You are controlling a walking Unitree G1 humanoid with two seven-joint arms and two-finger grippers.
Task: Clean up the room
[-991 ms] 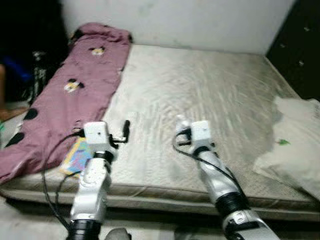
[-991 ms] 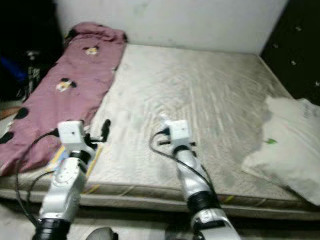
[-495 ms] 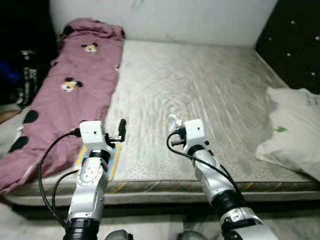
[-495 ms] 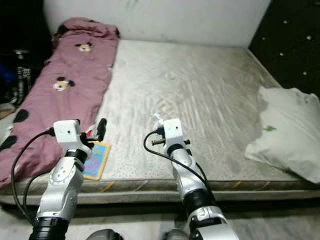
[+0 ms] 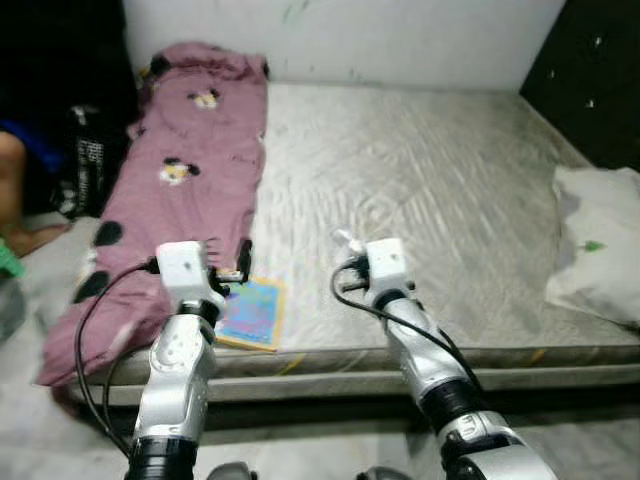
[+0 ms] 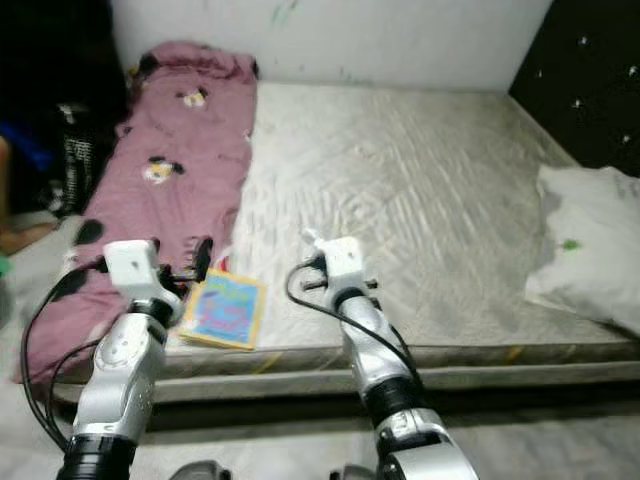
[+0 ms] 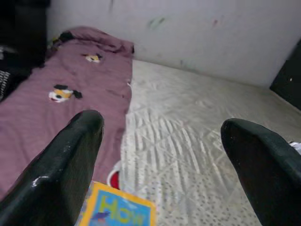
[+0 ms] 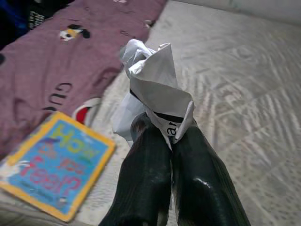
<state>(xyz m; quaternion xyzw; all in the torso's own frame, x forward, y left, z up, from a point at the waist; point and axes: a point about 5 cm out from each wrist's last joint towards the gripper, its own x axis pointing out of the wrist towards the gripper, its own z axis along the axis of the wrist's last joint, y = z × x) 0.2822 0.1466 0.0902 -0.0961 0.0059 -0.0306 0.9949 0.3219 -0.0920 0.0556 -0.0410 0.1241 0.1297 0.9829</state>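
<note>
Your right gripper (image 8: 164, 136) clenches crumpled paper (image 8: 153, 87) at centre frame above the mattress (image 5: 440, 180). Your left gripper (image 7: 164, 141), fingers spread and empty, hovers lower left over a book (image 5: 250, 312) beside the maroon blanket (image 5: 190, 170). A pillow (image 5: 600, 245) lies at right.

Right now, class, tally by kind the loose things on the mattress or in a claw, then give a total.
Blanket: 1
Picture book: 1
Pillow: 1
Crumpled paper, pinched in the right claw: 1
Total: 4
</note>
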